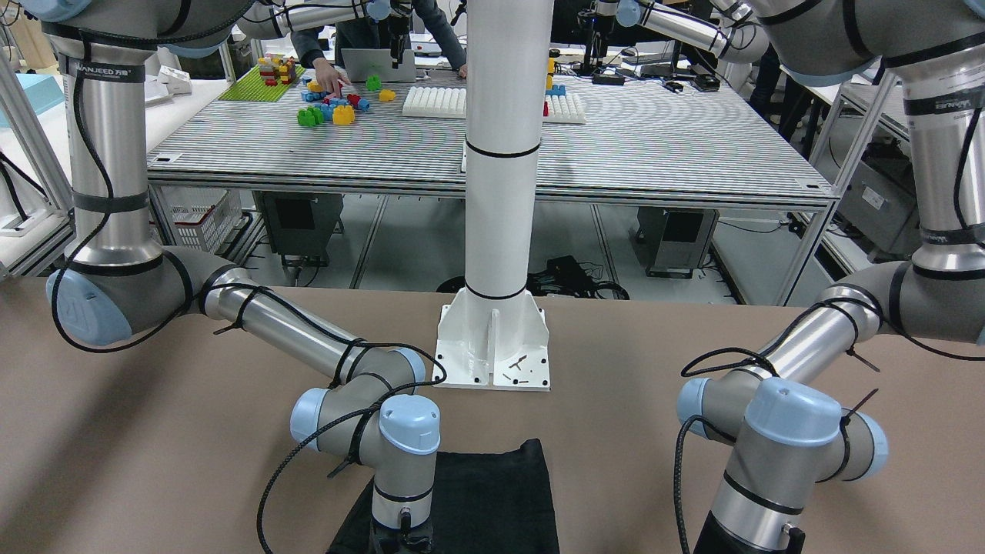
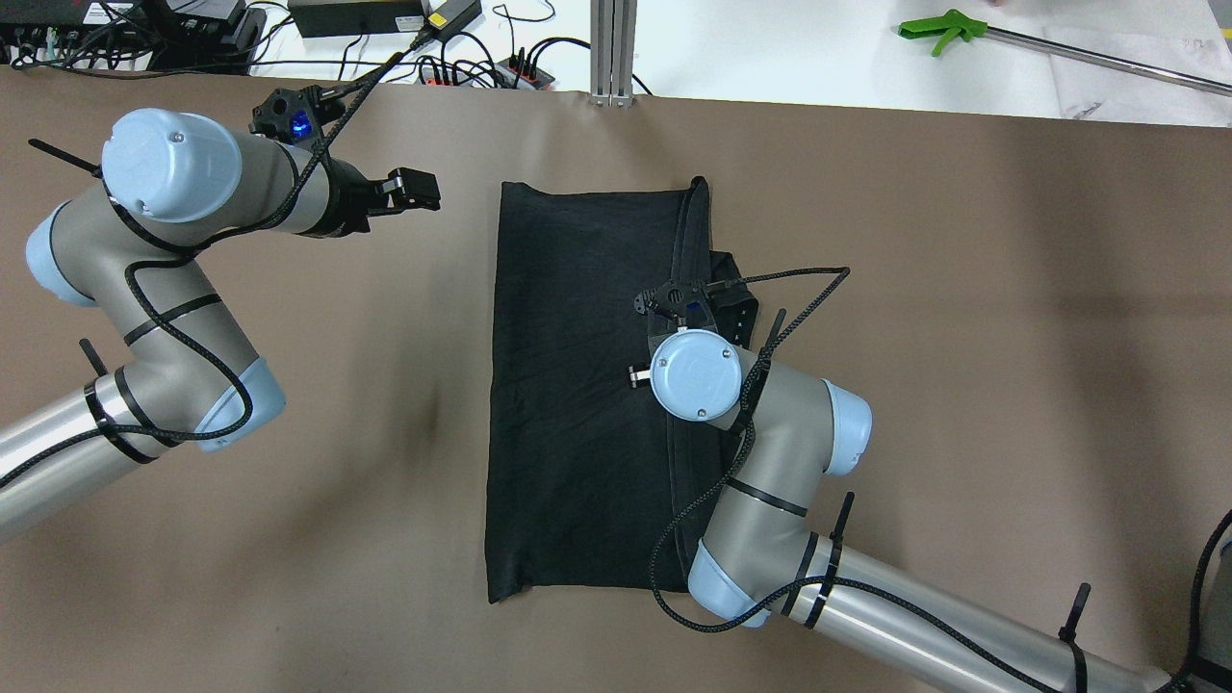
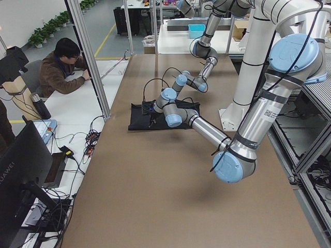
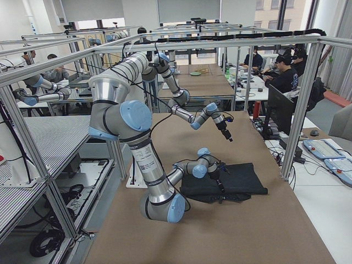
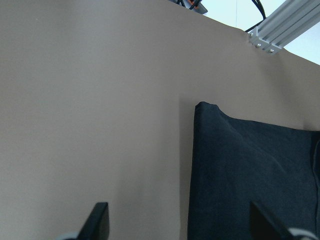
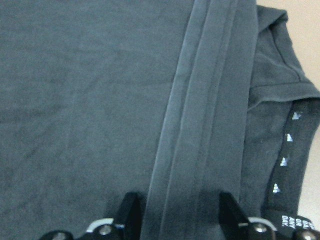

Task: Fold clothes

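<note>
**Brown table point(image 1: 154, 462), one garment point(image 2: 577, 385), two grippers**

Front view: the black garment lies flat at mid-table, below the robot's post.

Overhead: its long axis runs away from the robot. The left gripper point(image 2: 416, 189) hangs off the far left corner, apart from the cloth.

Side views: the left gripper is raised clear of the table, the right one is down at the garment.

Left wrist view: fingers spread over bare table, garment corner ahead and to the right.

Right wrist view: the right gripper point(image 6: 180, 215) is spread, straddling the folded hem band directly beneath. It is the nearer, so the next grasp probably falls to it.
</note>
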{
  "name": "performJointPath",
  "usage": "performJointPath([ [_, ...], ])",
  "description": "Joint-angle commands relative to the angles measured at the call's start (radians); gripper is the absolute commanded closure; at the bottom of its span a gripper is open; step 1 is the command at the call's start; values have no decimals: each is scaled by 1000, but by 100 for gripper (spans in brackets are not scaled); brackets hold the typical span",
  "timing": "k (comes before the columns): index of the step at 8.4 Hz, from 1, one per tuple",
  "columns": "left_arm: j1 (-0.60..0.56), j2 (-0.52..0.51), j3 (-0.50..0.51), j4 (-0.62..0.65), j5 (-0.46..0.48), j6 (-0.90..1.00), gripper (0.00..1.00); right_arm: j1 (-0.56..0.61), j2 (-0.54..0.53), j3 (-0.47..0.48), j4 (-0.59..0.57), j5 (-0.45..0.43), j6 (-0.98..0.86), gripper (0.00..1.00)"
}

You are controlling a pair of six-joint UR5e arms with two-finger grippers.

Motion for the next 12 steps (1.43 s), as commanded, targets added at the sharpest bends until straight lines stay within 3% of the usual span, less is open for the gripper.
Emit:
performJointPath([
  [1, 1, -1, 1, 1, 0, 0, 0, 5, -8, 2, 5, 1, -2, 36],
  [11, 2, -5, 6, 1, 3, 0, 0, 33, -11, 2, 3, 8, -15, 37],
  [12, 2, -3, 6, 1, 5, 0, 0, 33, -11, 2, 5, 8, -15, 46],
])
